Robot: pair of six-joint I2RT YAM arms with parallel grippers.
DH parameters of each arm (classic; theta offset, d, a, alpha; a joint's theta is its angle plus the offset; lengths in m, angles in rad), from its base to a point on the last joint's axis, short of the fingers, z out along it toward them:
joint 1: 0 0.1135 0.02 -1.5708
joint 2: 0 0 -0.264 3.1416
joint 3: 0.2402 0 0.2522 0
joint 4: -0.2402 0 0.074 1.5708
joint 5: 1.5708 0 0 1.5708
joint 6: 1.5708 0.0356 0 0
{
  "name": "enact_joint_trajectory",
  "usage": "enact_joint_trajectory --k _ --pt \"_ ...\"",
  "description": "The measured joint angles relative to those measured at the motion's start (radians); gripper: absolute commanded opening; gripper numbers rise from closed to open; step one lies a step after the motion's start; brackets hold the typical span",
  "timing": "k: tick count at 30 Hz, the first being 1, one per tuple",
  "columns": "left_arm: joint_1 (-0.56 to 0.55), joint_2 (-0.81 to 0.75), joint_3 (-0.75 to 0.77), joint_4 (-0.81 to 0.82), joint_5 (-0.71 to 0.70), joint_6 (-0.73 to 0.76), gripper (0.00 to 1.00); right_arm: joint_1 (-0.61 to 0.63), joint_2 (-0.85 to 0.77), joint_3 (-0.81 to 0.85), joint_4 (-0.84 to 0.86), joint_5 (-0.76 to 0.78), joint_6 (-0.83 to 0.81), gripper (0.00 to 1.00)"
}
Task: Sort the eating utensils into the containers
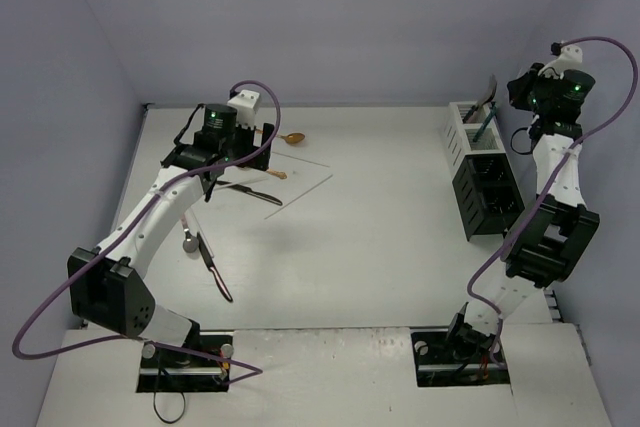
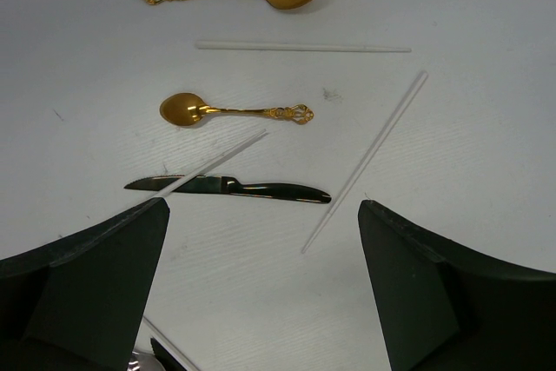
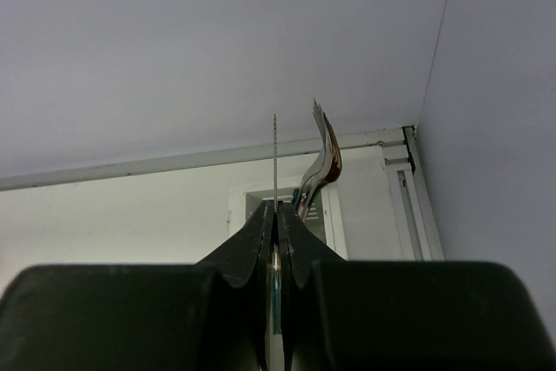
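Far right on the table (image 1: 380, 247) stand the black holder (image 1: 487, 197) and the white holder (image 1: 462, 132), and my right claw (image 3: 274, 223) is up beside the white one, clamped tight on a thin teal-handled piece (image 3: 274, 162), seen edge-on. My left claw (image 2: 262, 208) hangs wide open over the far left, above loose chopsticks (image 2: 365, 160), a black-handled knife (image 2: 261, 189) and two gold spoons (image 2: 230, 111).

The thin piece (image 3: 276, 301) in the right hand (image 3: 276, 219) faces us edge-on, just a hairline above and a sliver of teal between the pressed-together fingers, so we can't say what kind of utensil it is. Over on the left wrist view, one chopstick (image 2: 213, 162) runs behind a finger of the left hand (image 2: 262, 208), and a silvery thing (image 2: 156, 355) is cut off by the bottom edge. From above, the black holder (image 1: 490, 192) is too dark inside for us to read.
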Motion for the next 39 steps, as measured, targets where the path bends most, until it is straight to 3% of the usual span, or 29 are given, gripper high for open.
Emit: enact_joint_trajectory --k 6,7,8,10,13,23,27,33,39 --pt "0.0 0.0 0.0 0.0 -0.014 0.0 0.88 -0.012 0.004 -0.048 0.073 0.003 0.079 0.0" --pt "0.0 0.001 0.0 0.0 -0.016 0.0 0.88 -0.014 0.004 -0.055 0.082 0.004 0.085 0.09" --pt "0.001 0.002 0.0 0.0 -0.018 -0.001 0.88 -0.015 0.004 -0.063 0.088 0.005 0.09 0.24" --pt "0.003 0.01 0.0 0.0 -0.022 -0.002 0.88 -0.016 0.004 -0.078 0.094 0.009 0.1 0.3" --pt "0.014 0.036 0.006 -0.006 -0.025 -0.006 0.88 -0.016 0.004 -0.098 0.096 0.017 0.1 0.46" --pt "0.058 0.069 0.01 -0.024 -0.017 -0.022 0.87 -0.021 -0.043 -0.104 0.066 0.001 0.123 0.49" --pt "0.136 0.039 0.003 -0.056 0.018 -0.038 0.81 -0.001 -0.118 -0.102 0.025 -0.025 0.103 0.48" --pt "0.327 -0.053 -0.082 -0.127 0.015 -0.125 0.67 0.168 -0.282 -0.117 -0.056 -0.008 -0.055 0.48" --pt "0.392 -0.113 -0.221 -0.229 -0.014 -0.197 0.59 0.293 -0.406 -0.207 -0.092 -0.003 -0.178 0.48"
